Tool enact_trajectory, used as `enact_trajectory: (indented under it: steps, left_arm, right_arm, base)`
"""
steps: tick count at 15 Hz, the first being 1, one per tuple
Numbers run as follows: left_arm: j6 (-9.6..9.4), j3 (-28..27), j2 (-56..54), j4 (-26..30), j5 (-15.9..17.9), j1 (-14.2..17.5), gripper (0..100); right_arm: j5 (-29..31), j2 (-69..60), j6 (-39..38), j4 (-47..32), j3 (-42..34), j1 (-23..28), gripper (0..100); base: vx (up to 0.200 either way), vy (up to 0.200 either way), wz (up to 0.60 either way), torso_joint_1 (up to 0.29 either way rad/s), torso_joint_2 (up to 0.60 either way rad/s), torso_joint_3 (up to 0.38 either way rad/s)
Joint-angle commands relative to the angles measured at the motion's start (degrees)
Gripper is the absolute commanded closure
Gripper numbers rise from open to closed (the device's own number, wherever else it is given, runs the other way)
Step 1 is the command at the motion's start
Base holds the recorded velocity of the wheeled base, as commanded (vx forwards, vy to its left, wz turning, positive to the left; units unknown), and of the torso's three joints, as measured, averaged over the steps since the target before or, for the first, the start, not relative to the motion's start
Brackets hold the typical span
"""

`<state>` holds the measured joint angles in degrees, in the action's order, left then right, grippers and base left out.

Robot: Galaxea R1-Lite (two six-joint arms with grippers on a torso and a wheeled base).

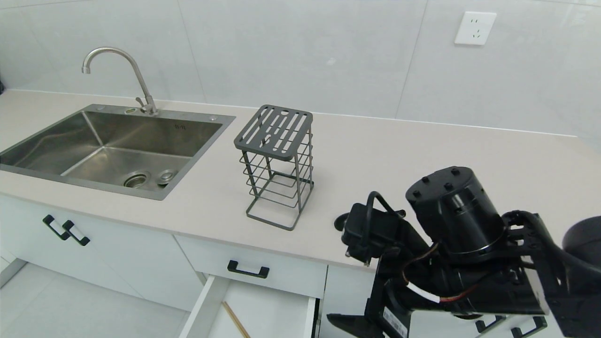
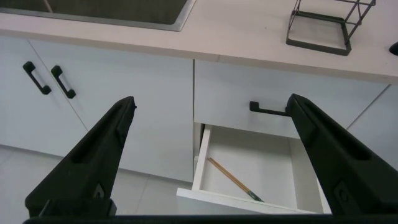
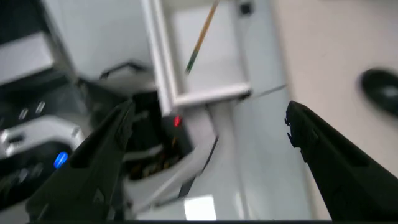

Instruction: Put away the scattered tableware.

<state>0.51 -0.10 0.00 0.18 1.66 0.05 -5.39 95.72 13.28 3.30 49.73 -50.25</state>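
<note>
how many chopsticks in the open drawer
1. A single chopstick lies diagonally on the floor of the open drawer below the counter. The drawer's back part is hidden, so more may be there.

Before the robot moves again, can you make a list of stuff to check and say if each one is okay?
1. Drawer open: ok. The drawer is pulled out under the counter.
2. Room in the drawer: ok. A chopstick lies on its floor with bare space beside it.
3. Left gripper ready: ok. It is open and holds nothing.
4. Right gripper ready: ok. It is open and holds nothing.
5. Tableware left to pick up: cannot tell. A small dark thing lies on the counter, too blurred to name.
6. Wire rack out of the way: ok. It stands upright on the counter, apart from the drawer.
</note>
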Motion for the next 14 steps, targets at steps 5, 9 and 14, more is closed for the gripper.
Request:
enact_trajectory:
  steps: [5, 9, 14]
  left_arm:
    - [0.02, 0.01, 0.09, -0.01, 0.01, 0.04, 0]
    - [0.02, 0.01, 0.09, -0.01, 0.01, 0.04, 0]
    - [0.02, 0.01, 0.09, -0.01, 0.01, 0.04, 0]
  right_arm:
    - [-0.15, -1.33, -0.18, 15.59, -6.92, 12.90, 0]
    - [-0.24, -0.36, -0.18, 15.77, -6.75, 14.30, 0]
    - [-3.58, 4.83, -0.27, 20.69, -5.78, 17.55, 0]
  base:
    - [0.000, 0.000, 0.00, 0.000, 0.00, 0.000]
    - [0.000, 0.000, 0.00, 0.000, 0.00, 0.000]
    - [0.000, 0.000, 0.00, 0.000, 0.00, 0.000]
